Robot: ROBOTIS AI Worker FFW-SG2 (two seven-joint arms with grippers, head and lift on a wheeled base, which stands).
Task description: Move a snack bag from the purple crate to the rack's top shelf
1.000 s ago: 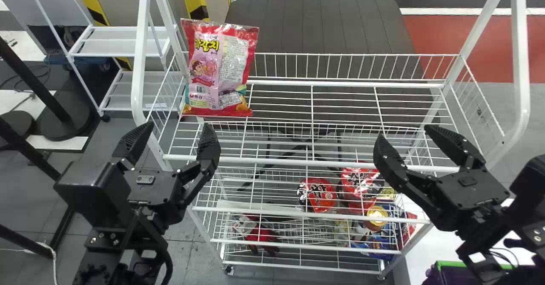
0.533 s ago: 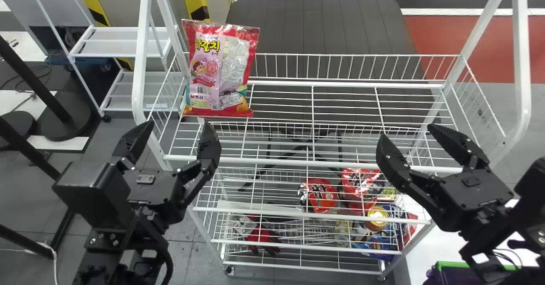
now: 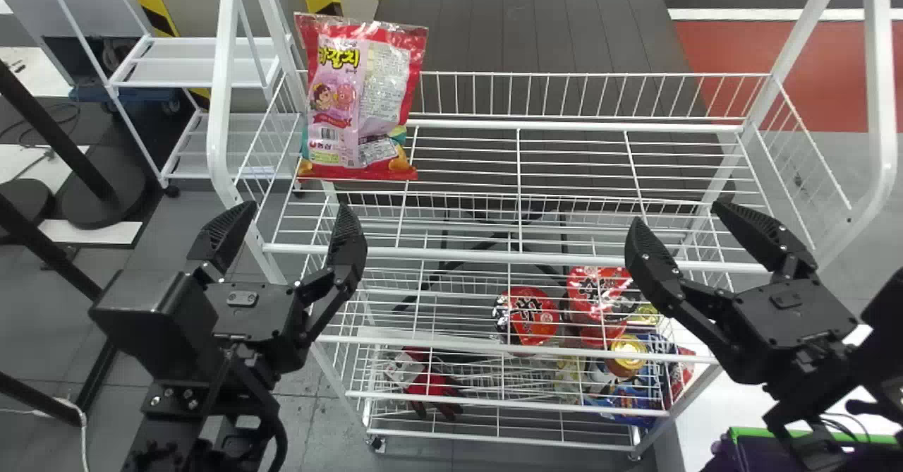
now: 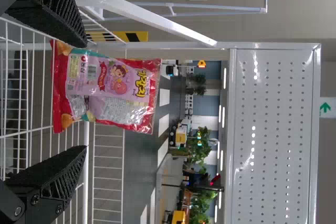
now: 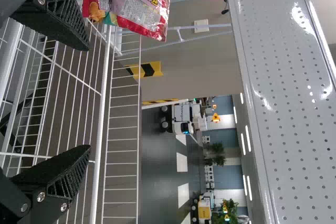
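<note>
- While the left gripper (image 3: 296, 205) hung before the left end of the rack (image 3: 880, 70), its jaws stood wide apart with nothing between them.
- The snack bag (image 3: 356, 105) stood upright on the top shelf (image 3: 480, 255), straight out ahead of the left jaws and well apart from them. Its printed side faced the robot.
- The bag was near the shelf's left end; whether it touched the wire side there, I could not tell.
- The right gripper (image 3: 679, 213) was at the right part of the shelf's front, its jaws also spread and gripping nothing. From these jaws, the bag was far off to the left.
- Below the right jaws, and closer to the robot, was the purple crate (image 3: 751, 432) with its green rim.
- Lower than both pairs of jaws and between them sideways, red tubs (image 3: 532, 317) sat on a shelf under the top one.
- A red and black glove (image 3: 430, 385) lay lower down, right of the left jaws.
- Beyond both pairs of jaws, behind the rack, was a dark table (image 3: 529, 41).
</note>
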